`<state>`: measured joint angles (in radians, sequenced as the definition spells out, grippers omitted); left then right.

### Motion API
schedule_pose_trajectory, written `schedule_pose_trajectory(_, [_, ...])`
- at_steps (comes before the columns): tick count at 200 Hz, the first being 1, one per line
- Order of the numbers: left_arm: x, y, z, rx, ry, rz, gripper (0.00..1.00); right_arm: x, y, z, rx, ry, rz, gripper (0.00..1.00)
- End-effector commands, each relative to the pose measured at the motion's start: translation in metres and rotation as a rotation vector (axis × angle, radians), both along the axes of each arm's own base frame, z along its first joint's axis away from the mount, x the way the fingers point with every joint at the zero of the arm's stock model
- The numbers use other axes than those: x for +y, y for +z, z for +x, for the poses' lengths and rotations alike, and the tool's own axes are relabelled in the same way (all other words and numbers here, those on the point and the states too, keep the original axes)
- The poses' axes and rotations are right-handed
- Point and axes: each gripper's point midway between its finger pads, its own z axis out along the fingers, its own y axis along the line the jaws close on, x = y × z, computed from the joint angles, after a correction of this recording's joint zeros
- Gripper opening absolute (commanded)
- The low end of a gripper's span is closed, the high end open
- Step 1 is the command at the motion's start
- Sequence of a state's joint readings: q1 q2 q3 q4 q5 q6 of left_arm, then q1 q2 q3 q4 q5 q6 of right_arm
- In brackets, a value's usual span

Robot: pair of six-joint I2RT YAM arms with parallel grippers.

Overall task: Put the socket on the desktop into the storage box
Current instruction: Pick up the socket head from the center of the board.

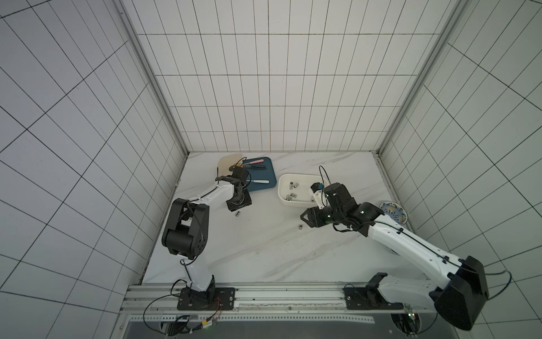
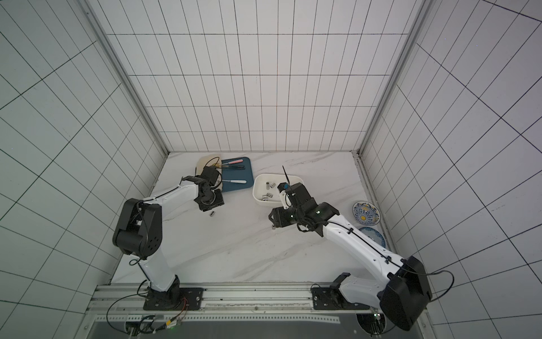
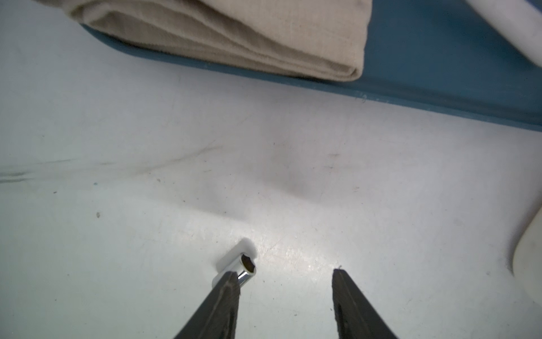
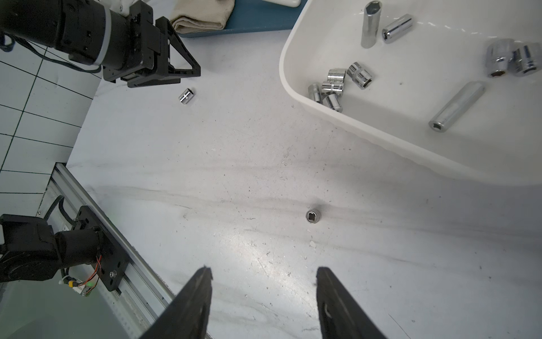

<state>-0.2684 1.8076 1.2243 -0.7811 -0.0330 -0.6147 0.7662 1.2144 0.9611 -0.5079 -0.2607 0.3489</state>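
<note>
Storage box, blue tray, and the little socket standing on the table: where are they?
storage box [image 4: 289,77]: right wrist view, white rim.
blue tray [image 1: 268,175]: a top view, bare floor.
standing socket [image 4: 311,216]: right wrist view, its top end.

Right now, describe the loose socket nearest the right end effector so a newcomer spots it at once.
Find the white storage box on the marble table. On the table in front of its near wall, ahead of the right end effector, is one small chrome socket. Unlike the other loose socket, lying on its side by the left end effector, it stands on end, square hole up.
</note>
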Motion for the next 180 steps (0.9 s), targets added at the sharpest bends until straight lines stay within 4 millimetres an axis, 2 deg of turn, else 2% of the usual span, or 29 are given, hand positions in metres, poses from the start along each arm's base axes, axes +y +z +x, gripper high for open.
schedule_pose_trajectory(1, [0.018, -0.009, 0.009, -0.017, 0.055, 0.042, 0.54, 0.007, 0.019, 0.005, -0.046, 0.011, 0.022, 0.60])
schedule_pose_trajectory(25, [0.025, -0.014, 0.010, -0.017, 0.072, 0.054, 0.54, 0.006, 0.019, 0.005, -0.050, 0.010, 0.019, 0.60])
schedule_pose_trajectory(78, [0.023, -0.029, 0.003, 0.015, 0.067, 0.044, 0.52, 0.004, 0.016, 0.006, -0.048, 0.005, 0.011, 0.60])
schedule_pose_trajectory(128, [0.024, -0.027, 0.001, 0.014, 0.067, 0.046, 0.48, 0.003, 0.016, 0.007, -0.050, 0.001, 0.012, 0.60])
schedule_pose_trajectory(180, [0.024, -0.025, -0.013, 0.025, 0.067, 0.042, 0.48, 0.004, 0.014, 0.006, -0.043, -0.001, 0.018, 0.60])
